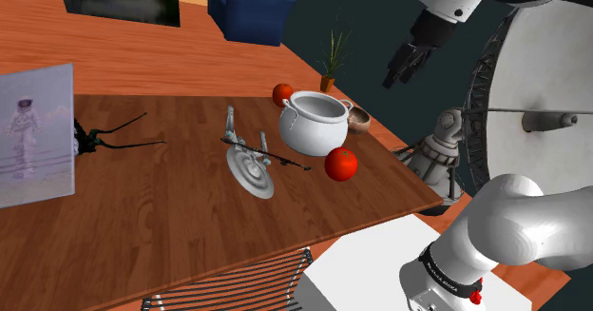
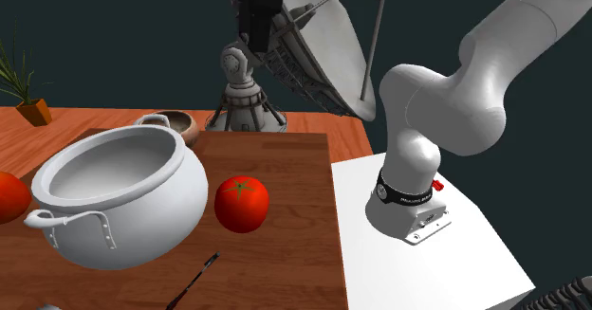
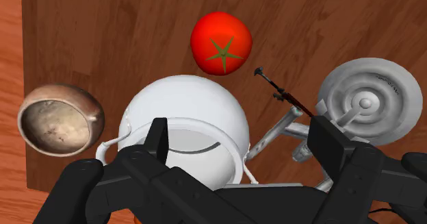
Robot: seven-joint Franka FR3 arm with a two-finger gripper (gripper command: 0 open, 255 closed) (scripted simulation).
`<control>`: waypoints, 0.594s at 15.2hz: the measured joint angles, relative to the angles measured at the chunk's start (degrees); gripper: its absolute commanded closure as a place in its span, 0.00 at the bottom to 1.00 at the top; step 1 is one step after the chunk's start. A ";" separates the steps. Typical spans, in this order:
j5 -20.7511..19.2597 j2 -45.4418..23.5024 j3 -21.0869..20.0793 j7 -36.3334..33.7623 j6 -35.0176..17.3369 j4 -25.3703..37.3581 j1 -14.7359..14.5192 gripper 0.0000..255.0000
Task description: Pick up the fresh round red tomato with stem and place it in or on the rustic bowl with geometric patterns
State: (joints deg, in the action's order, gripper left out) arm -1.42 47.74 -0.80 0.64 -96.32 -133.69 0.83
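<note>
The red tomato [image 1: 341, 165] with a green stem [image 3: 220, 43] lies on the dark wooden table [image 1: 171, 214], close to the white two-handled pot [image 1: 314, 122]. In the second exterior view the tomato [image 2: 241, 204] sits just to the right of the pot [image 2: 119, 194]. The small brown bowl [image 1: 359, 119] [image 2: 175, 125] [image 3: 60, 118] stands behind the pot near the table's edge. My gripper [image 1: 401, 74] [image 2: 256, 33] hangs high above the bowl and pot, open and empty. In the wrist view the gripper [image 3: 243, 144] has its fingers [image 3: 159, 139] wide apart over the pot [image 3: 185, 120].
A second red fruit [image 1: 282, 94] [image 2: 9, 196] lies beyond the pot. A grey starship model [image 1: 249, 157] [image 3: 369, 99] rests mid-table, a black object [image 1: 105, 138] and an astronaut picture [image 1: 33, 133] farther left. A satellite dish [image 1: 542, 119] and a potted plant [image 1: 330, 67] stand off the table.
</note>
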 measured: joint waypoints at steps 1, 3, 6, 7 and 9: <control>0.00 0.00 0.00 0.00 0.00 0.00 0.00 0.00; -0.82 -3.29 -0.01 2.08 -0.24 0.79 -0.75 0.00; -2.45 -10.67 -0.85 6.09 -0.89 2.11 -2.51 0.00; -3.18 -13.35 -0.97 7.77 -0.50 3.28 -2.99 0.00; -4.70 -18.16 -1.40 10.96 -0.33 4.48 -3.93 0.00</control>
State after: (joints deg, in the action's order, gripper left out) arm -6.12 29.58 -2.20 11.60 -96.65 -129.21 -3.10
